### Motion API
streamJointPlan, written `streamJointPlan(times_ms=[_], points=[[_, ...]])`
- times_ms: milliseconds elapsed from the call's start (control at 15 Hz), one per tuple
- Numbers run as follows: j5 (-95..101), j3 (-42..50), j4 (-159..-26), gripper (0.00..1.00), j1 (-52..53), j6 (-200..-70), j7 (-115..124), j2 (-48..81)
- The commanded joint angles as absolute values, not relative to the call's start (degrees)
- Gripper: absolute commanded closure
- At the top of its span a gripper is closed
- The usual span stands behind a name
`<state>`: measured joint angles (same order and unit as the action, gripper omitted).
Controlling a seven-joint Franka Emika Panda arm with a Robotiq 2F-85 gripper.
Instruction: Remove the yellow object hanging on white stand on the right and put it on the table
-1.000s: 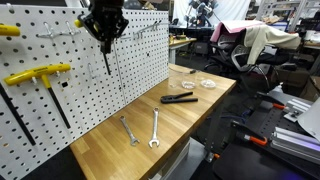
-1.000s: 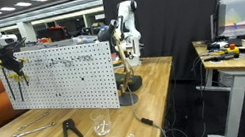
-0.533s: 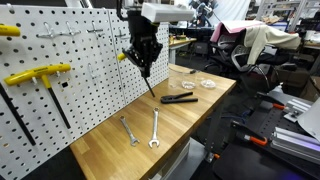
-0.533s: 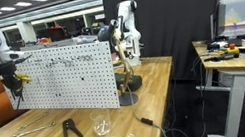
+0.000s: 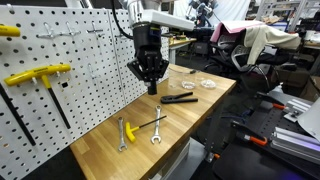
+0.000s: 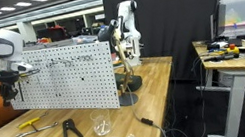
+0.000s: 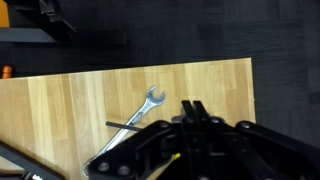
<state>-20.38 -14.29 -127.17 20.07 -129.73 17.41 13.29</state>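
Observation:
The yellow T-handle hex key (image 5: 122, 134) lies flat on the wooden table (image 5: 190, 120), its dark shaft pointing toward a wrench. It also shows in an exterior view (image 6: 33, 123) near the table's end. My gripper (image 5: 148, 88) hangs above the table, just right of the key and apart from it; its fingers meet at a point and hold nothing. It also shows in an exterior view (image 6: 8, 96). In the wrist view the fingertips (image 7: 193, 106) are together, with the thin shaft (image 7: 125, 127) below on the wood. The white pegboard (image 5: 80, 55) stands behind.
Two more yellow T-handle tools (image 5: 38, 75) hang on the pegboard. A wrench (image 5: 156, 128) lies by the key and shows in the wrist view (image 7: 140, 110). Black pliers (image 5: 180, 98) and clear glass dishes (image 5: 208, 85) lie farther along. The table edge is close on the right.
My gripper carried the yellow key away from the pegboard and down toward the table. The key has left the fingers and now lies on the table.

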Motion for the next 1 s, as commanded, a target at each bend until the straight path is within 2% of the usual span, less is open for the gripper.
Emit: streamJointPlan(times_ms=[0, 133, 200, 333, 400, 933], points=[[-25.81, -15.66, -121.21, 0.69, 17.62, -124.45, 15.13, 17.05], [-26.58, -15.25, -118.86, 0.61, 17.53, -123.12, 16.34, 18.08], [-24.64, -14.96, -121.07, 0.79, 18.42, -126.01, 16.76, 16.98], [-25.11, -14.88, -119.68, 0.64, 18.16, -124.96, 16.77, 17.64], [-25.12, -14.88, -119.63, 0.61, 18.15, -124.82, 16.77, 17.69], [-25.14, -14.9, -119.62, 0.61, 18.15, -124.68, 16.78, 17.72]])
